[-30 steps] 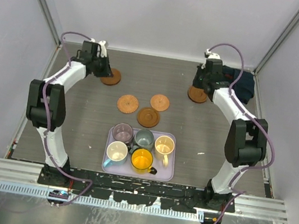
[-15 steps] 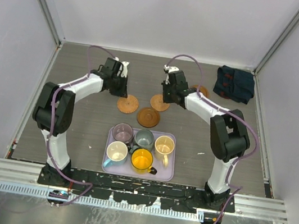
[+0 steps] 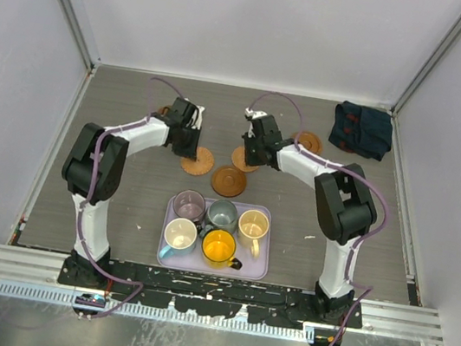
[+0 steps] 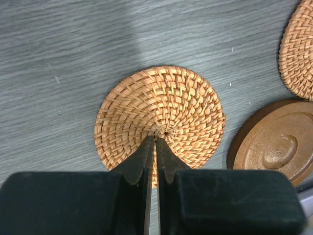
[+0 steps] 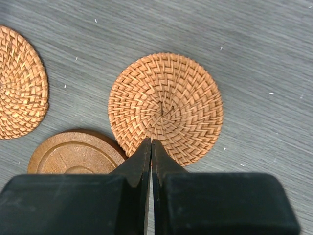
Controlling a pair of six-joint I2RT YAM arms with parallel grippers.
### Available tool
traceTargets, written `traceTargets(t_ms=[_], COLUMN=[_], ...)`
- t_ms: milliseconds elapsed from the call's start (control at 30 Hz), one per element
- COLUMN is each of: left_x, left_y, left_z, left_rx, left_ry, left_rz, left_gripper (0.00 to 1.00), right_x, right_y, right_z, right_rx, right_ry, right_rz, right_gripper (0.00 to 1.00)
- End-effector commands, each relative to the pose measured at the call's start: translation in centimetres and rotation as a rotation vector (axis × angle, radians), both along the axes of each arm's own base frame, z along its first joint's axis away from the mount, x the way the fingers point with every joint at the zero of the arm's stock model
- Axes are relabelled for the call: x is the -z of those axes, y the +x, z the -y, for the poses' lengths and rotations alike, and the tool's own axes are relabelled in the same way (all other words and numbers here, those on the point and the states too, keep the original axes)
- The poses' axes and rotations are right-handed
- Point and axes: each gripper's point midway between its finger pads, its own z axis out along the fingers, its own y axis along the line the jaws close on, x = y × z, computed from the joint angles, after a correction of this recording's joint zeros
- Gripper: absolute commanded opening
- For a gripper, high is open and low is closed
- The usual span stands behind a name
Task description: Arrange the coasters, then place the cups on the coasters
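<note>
While the left arm (image 3: 131, 134) and the right arm (image 3: 313, 163) bend inward over the grey table (image 3: 121, 200), the lavender tray (image 3: 259, 270) lies at 6 o'clock, close to the bases, and the dark blue cloth (image 3: 361, 130) lies at 1 o'clock. All five cups (image 3: 223, 216) stand in the tray, none on a coaster. Three coasters (image 3: 229, 181) lie close together at 12 o'clock of the tray, one wooden and two woven. A fourth coaster (image 3: 309, 142) lies near the cloth, and a fifth coaster (image 3: 163, 112) shows partly behind the left arm. The left gripper (image 4: 156, 140) has its jaws pressed together and holds nothing, with its tips over the middle of a woven coaster (image 4: 161, 107). The right gripper (image 5: 150, 142) is also closed and empty, with its tips over the near edge of the other woven coaster (image 5: 166, 105). Whether the tips touch, I cannot tell.
</note>
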Motion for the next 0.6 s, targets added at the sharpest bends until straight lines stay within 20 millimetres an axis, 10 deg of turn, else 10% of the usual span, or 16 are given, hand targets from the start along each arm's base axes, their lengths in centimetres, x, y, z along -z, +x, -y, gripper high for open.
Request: traceTargets(t_ms=[0,567], left_x=[0.1,0.8], left_y=[1.1,4.7], left_z=[0.2,1.8], left_rx=[-0.003,0.024], left_ry=[0.014,0.021], left_rz=[0.013,0.006], left_gripper=[0.07,0.07], right_x=[0.0,3.4], right_y=[0.3,3.5], right_z=[-0.9,4.3], right_rx=[-0.005,0.199], right_ry=[0.024,-0.065], right_rz=[0.006,-0.044], right_gripper=[0.07,0.05])
